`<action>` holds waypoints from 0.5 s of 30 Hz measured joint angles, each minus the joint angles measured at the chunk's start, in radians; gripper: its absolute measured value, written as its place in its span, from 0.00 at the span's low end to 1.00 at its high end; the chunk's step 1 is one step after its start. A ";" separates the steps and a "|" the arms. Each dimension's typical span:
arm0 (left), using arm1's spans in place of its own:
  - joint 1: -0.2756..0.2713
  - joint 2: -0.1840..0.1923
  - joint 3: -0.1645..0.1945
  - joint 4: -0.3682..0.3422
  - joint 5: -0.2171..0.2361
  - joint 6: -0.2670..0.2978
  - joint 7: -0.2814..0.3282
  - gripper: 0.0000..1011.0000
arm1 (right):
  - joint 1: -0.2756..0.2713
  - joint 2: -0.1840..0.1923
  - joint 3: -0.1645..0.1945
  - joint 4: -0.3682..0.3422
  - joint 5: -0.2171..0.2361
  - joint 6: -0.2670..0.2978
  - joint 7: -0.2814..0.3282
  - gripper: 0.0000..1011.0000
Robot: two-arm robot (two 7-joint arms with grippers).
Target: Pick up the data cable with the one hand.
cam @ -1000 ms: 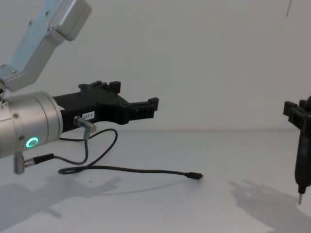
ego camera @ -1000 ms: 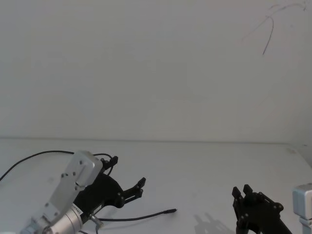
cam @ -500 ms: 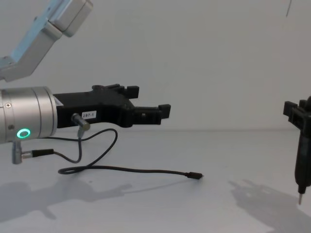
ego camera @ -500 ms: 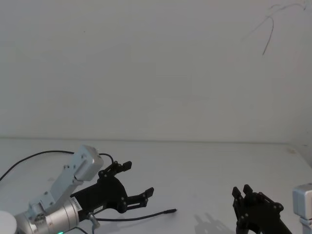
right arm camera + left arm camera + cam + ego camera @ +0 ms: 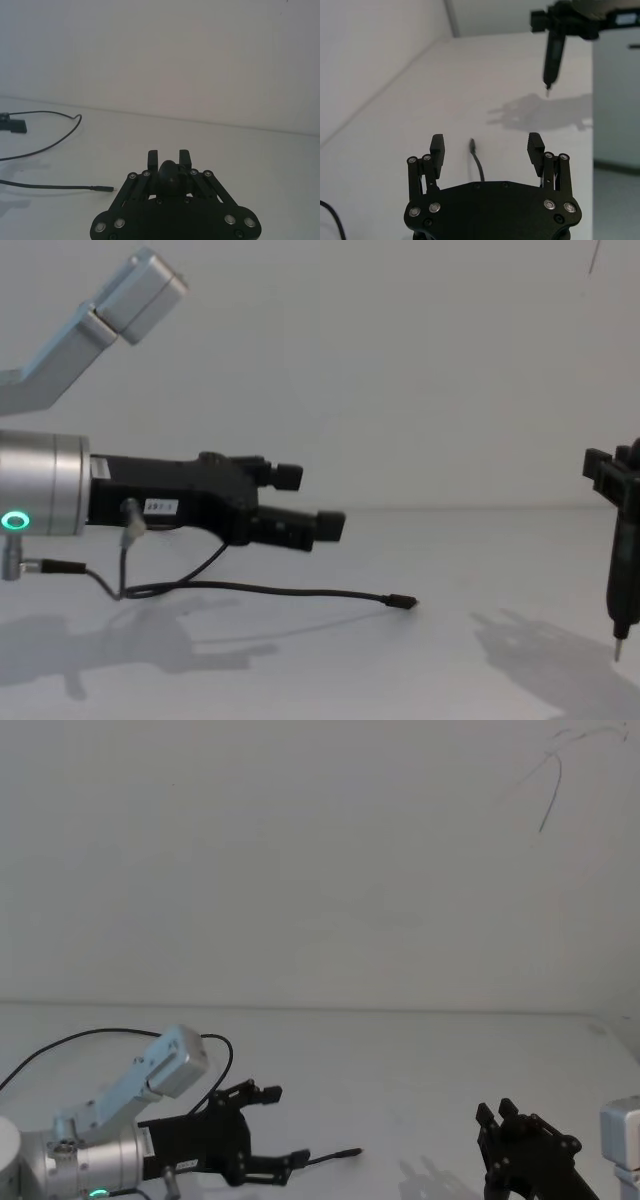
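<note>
- None of the lift is done: the data cable point(image 5: 300, 591) lies flat on the white table point(image 5: 450, 670). Its thin cord runs from beneath the left arm out to a tiny flat plug point(image 5: 402, 602) near the middle of the table.
- One arm is at work. The left gripper point(image 5: 312, 502) hangs low above the cord and points roughly along it. In the chest view bare table shows between its lower finger and the cable, so the two are apart.
- Its claw is spread wide and holds nothing. From the left wrist view the cord runs out between the two fingers point(image 5: 437, 145), with the plug end lying just ahead of the tips.
- The right gripper point(image 5: 495, 1112) is parked at the table's near right, well apart from the cable. It holds a dark tool, tip down.
- By my reading the approach and the lining-up are largely made. What is left is the whole grasp: drop onto the cord, close on it, and raise it off the table.
- A short dark wire with a silver elbow plug point(image 5: 128, 522) droops from the left wrist close to the cord's near stretch. It belongs to the arm and is not the thing to take.
- So thin a cord lying flat probably needs the fingertips almost down on the table before they close, or they may shut on air.
</note>
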 joint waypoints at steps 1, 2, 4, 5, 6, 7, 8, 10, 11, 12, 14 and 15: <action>-0.006 0.002 0.005 0.008 0.000 0.000 -0.012 0.99 | 0.000 0.000 0.000 0.000 0.000 0.000 0.000 0.25; -0.011 0.005 0.009 0.015 0.000 0.000 -0.024 0.99 | 0.000 0.000 0.000 0.000 0.000 0.000 0.000 0.25; -0.028 0.012 0.024 0.036 0.003 0.000 -0.057 0.99 | 0.000 0.000 0.000 0.000 0.000 0.000 0.000 0.25; -0.039 0.018 0.035 0.051 0.006 0.000 -0.081 0.99 | 0.000 0.000 0.000 0.000 0.000 0.000 0.000 0.25; -0.039 0.018 0.035 0.051 0.006 0.000 -0.081 0.99 | 0.000 0.000 0.000 0.000 0.000 0.000 0.000 0.25; -0.047 0.023 0.042 0.062 0.009 0.000 -0.099 0.99 | 0.000 0.000 0.000 0.000 0.000 0.000 0.000 0.25; -0.051 0.026 0.047 0.069 0.011 0.000 -0.109 0.99 | 0.000 0.000 0.000 0.000 0.000 0.000 0.000 0.25; -0.059 0.032 0.058 0.085 0.015 -0.001 -0.132 0.99 | 0.000 0.000 0.000 0.000 0.000 0.000 0.000 0.25; -0.062 0.034 0.061 0.089 0.016 -0.001 -0.137 0.99 | 0.000 0.000 0.000 0.000 0.000 0.000 0.000 0.25; -0.066 0.037 0.068 0.098 0.018 -0.003 -0.147 0.99 | 0.000 0.000 0.000 0.000 0.000 0.000 0.000 0.25; -0.069 0.040 0.072 0.105 0.020 -0.005 -0.157 0.99 | 0.000 0.000 0.000 0.000 0.000 0.000 0.000 0.25; -0.070 0.041 0.075 0.109 0.020 -0.006 -0.160 0.99 | 0.000 0.000 0.000 0.000 0.000 0.000 0.000 0.25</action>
